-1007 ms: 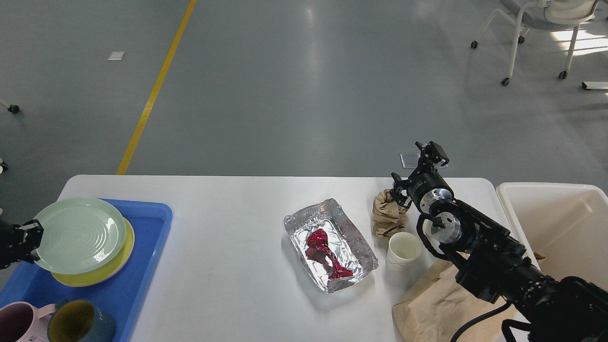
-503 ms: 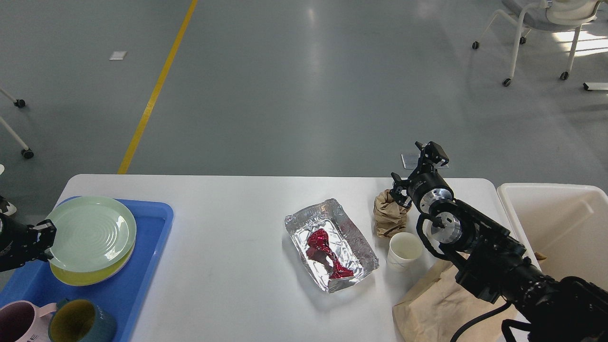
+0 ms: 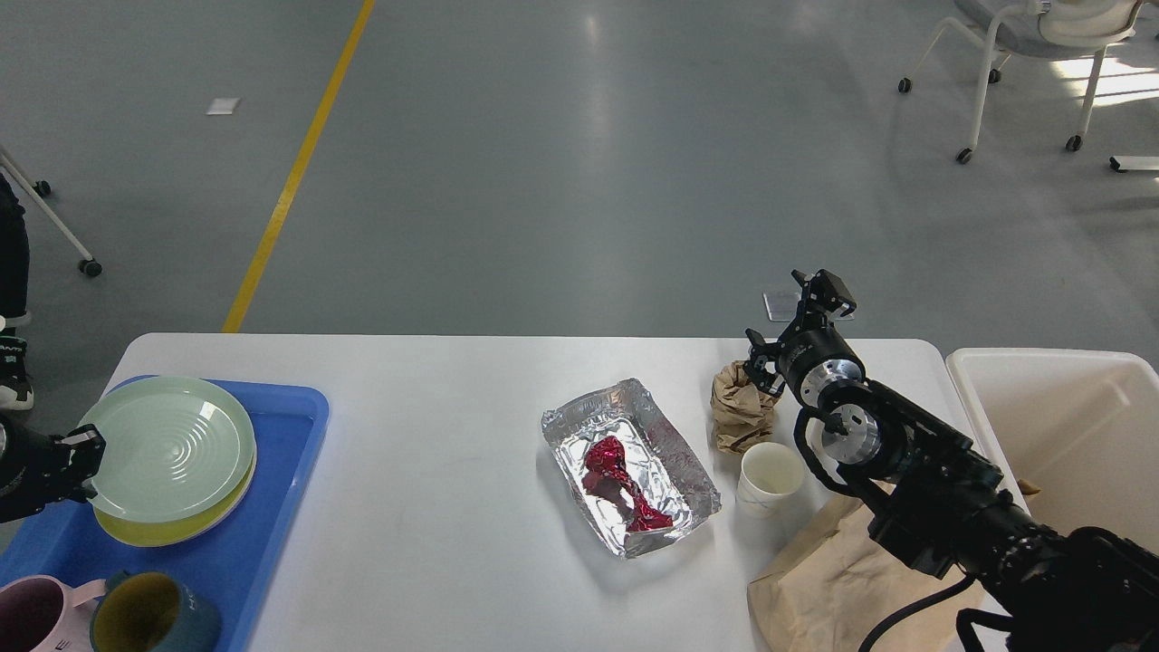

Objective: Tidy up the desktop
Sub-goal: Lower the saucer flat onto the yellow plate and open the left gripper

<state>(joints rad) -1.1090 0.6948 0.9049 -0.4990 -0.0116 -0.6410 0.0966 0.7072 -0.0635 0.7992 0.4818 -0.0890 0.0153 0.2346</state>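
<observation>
Desktop (image 3: pixel 435 507), white, stands on grey flooring crossed by a yellow line (image 3: pixel 294 172); it carries a foil tray (image 3: pixel 631 465), paper cup (image 3: pixel 768 478) and crumpled bag (image 3: pixel 741 409). Since half a second ago the green plate (image 3: pixel 167 447) has shifted slightly left and lower over the blue tray (image 3: pixel 272 507). Left gripper (image 3: pixel 80 462) apparently clamps its rim, though partly cut off. Right gripper (image 3: pixel 786 328) is spread wide above the bag.

blue tray (image 3: pixel 272 534) | foil tray (image 3: pixel 675 462) | paper cup (image 3: pixel 770 477) | bin (image 3: pixel 1050 362)
</observation>
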